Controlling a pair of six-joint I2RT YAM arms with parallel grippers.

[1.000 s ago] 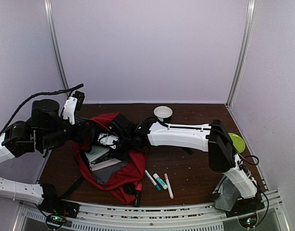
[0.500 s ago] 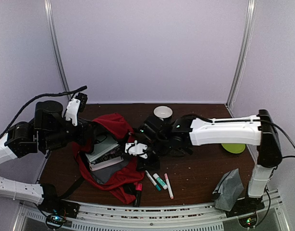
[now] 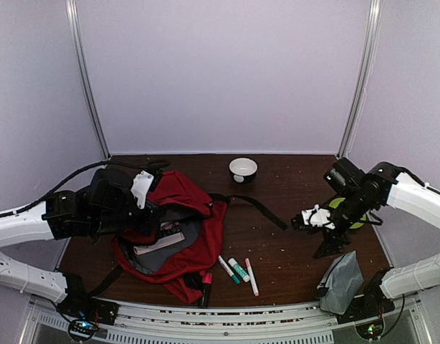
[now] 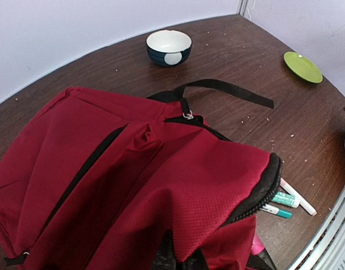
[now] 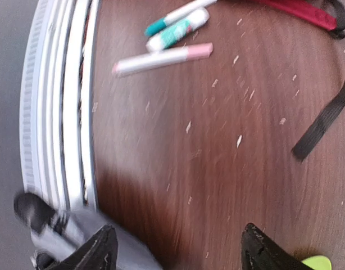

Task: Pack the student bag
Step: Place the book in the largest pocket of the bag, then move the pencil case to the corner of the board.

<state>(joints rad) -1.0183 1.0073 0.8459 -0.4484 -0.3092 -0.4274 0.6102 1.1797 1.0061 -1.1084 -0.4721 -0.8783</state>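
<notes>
By the right arm's base at the near right edge of the table (image 3: 292, 251) a grey pouch (image 3: 342, 281) stands slumped; near the middle of that edge three markers (image 3: 239, 270) lie side by side on the bare wood, and a pink marker (image 3: 206, 278) lies against the near hem of the student bag (image 3: 195, 222). The bag sprawls over the left half of the table, red fabric uppermost; its mouth gapes towards the near left with flat grey and white things (image 3: 159, 245) inside, too dim to name. The left gripper (image 4: 178, 259) sits at the bag's far left edge, its fingers together and pinched on a fold of the red fabric, which the left wrist view shows drawn up to them; a black strap (image 3: 252, 206) trails from the bag's far right corner across the wood. On the right, well apart from the bag, the right gripper (image 5: 181, 247) hangs over the table with its fingers spread wide and nothing between them; just beyond it lies a green plate (image 3: 355, 213), partly hidden by the arm. Farthest, near the back wall in the middle, a dark bowl (image 3: 243, 169) with a white inside stands upright.
</notes>
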